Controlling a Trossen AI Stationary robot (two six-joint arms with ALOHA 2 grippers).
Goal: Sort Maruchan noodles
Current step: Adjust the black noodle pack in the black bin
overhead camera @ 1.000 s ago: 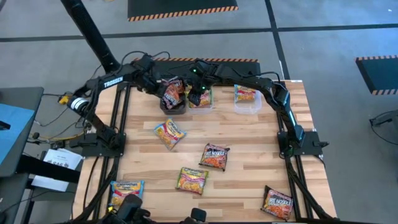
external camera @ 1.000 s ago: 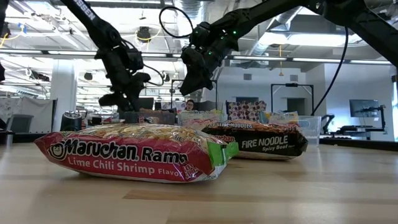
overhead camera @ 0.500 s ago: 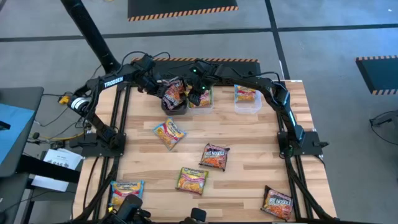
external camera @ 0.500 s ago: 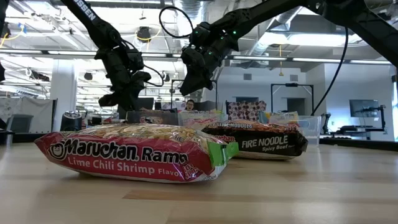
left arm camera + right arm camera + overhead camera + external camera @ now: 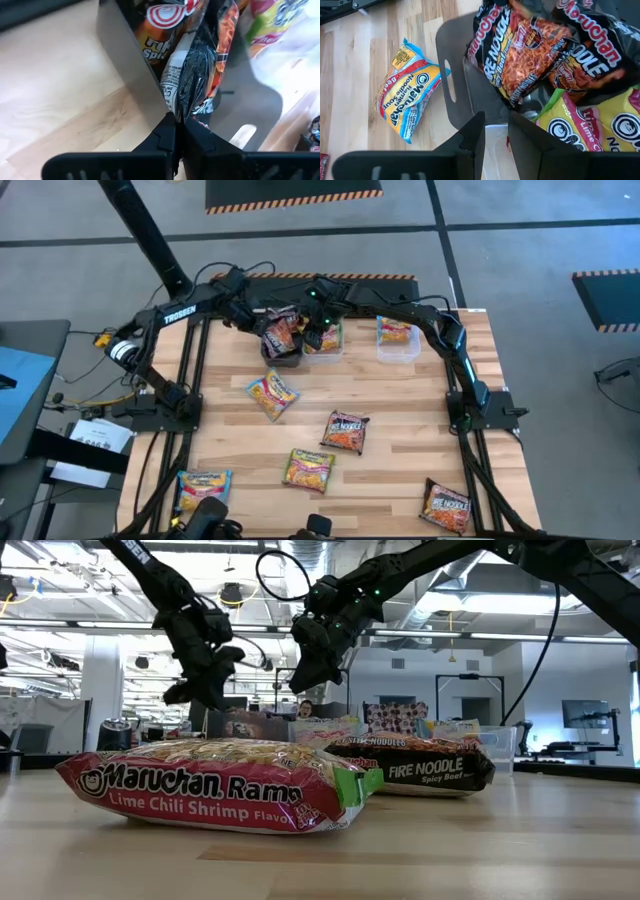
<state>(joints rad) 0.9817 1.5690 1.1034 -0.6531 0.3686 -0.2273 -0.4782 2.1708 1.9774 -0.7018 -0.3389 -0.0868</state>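
My left gripper point(image 5: 175, 124) is shut on a dark Maruchan packet point(image 5: 200, 65) that stands on edge in the black tub point(image 5: 283, 357) at the table's far side. Other dark packets point(image 5: 530, 55) lie in that tub. My right gripper point(image 5: 496, 131) hovers open just right of it, over the clear tub point(image 5: 326, 346) that holds lime-green packets point(image 5: 590, 125), with nothing between its fingers. A second clear tub point(image 5: 399, 348) farther right holds a yellow and blue packet. Several more packets lie flat on the wooden table, such as a yellow and blue one point(image 5: 272, 394) and a dark one point(image 5: 345, 431). My left gripper pinches the dark packet's crimped end seam point(image 5: 176, 104) between its two fingers. The fingers slant down from the table's left. The packet stands upright on edge, its body still inside the black tub among the other dark packets.
Loose packets lie near the front edge at the left point(image 5: 203, 486), the middle point(image 5: 308, 469) and the right point(image 5: 447, 506). In the low view a pink Lime Chili Shrimp packet point(image 5: 220, 785) and a dark Fire Noodle packet point(image 5: 420, 766) fill the foreground. Both arms crowd the far tubs.
My left gripper has shut on the dark packet's end seam at the black tub and the packet has tipped a little more upright. My right gripper has kept still.
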